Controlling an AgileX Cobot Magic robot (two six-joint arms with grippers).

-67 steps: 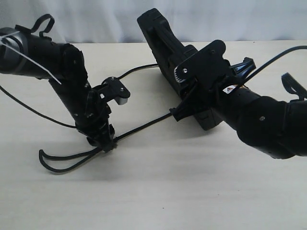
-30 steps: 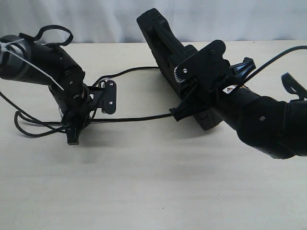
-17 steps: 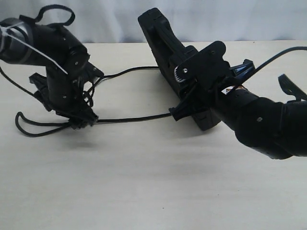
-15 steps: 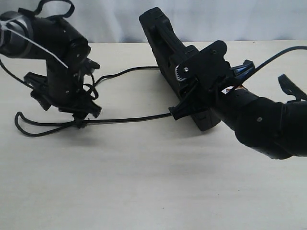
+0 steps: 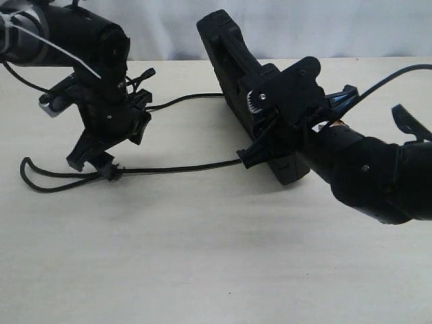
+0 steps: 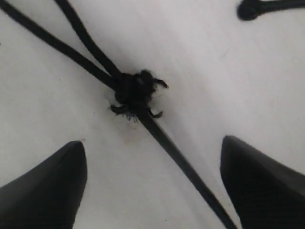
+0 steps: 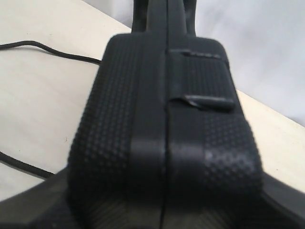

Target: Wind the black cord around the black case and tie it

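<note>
Over the left side of the bench (image 5: 202, 256), the left tool (image 6: 151, 164) hangs wide open with nothing in its grip. Its two dark fingertips (image 6: 47, 191) stand well apart, one to either side of the black cord (image 6: 176, 157). Just ahead of them the cord's frayed knot (image 6: 136, 90) lies on the bench, with two strands leaving it on one side and a single strand running back between the fingertips. A knotted cord end (image 6: 248, 9) lies farther off. From the exterior view, the cord forms a loop to the left of the knot and runs right across the bench to the black case (image 5: 226, 47); a second strand curves to the case farther back. The right tool (image 5: 270, 145) is clamped on the near end of the case, which stands on edge, leaning, its far end toward the back of the bench.
</note>
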